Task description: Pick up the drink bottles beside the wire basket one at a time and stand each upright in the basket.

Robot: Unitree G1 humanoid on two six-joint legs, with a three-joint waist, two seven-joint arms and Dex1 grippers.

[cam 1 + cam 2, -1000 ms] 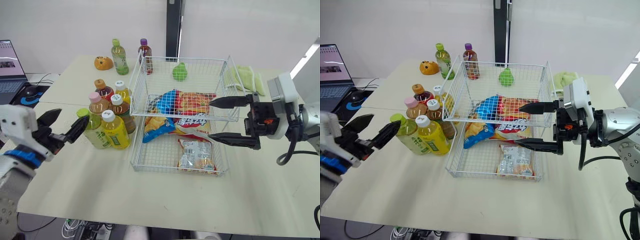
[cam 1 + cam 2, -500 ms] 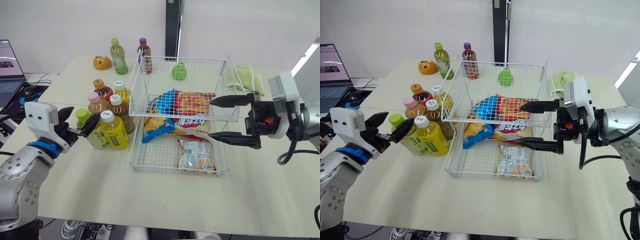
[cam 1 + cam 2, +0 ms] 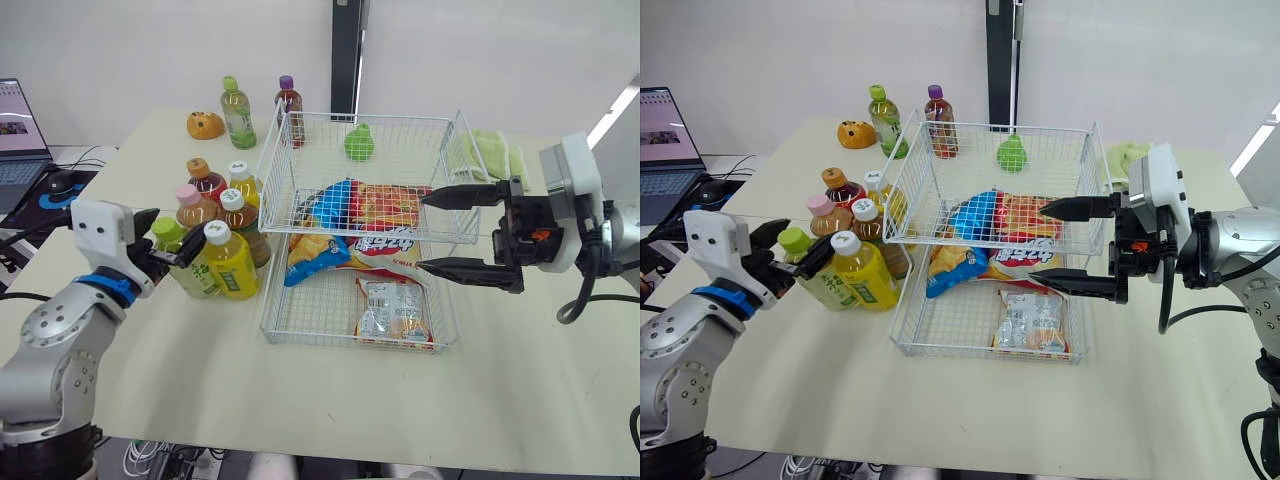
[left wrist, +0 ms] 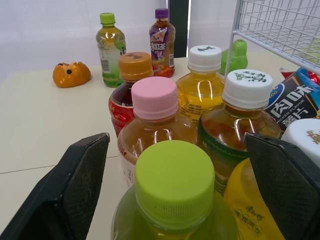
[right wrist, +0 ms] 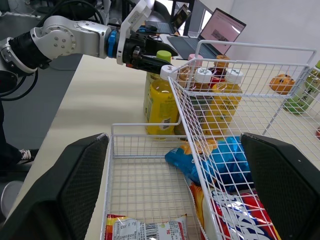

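- Head views: the lime-capped bottle [image 3: 188,270] stands upright on the tabletop [image 3: 200,380]. It is at the near left corner of the bottle cluster, left of the wire basket [image 3: 362,118].
- The left end effector [image 3: 170,240] is spread wide, one finger on either side of that bottle's neck. I cannot tell whether either finger touches it.
- The right end effector [image 3: 421,233] hovers wide open at the basket's right side, well apart from the bottles. The left arm is clearly the nearer one.
- Left wrist view: the lime cap sits straight ahead between the two fingers [image 4: 70,190]. The bottle's long axis is vertical, square to the approach.
- A pink-capped bottle [image 4: 155,100] stands just behind it and a yellow bottle [image 4: 250,215] is close at one side. A squeeze looks likely to have little spare room.
- Right wrist view: snack bags [image 5: 220,165] lie in the basket, so upright space there is limited.
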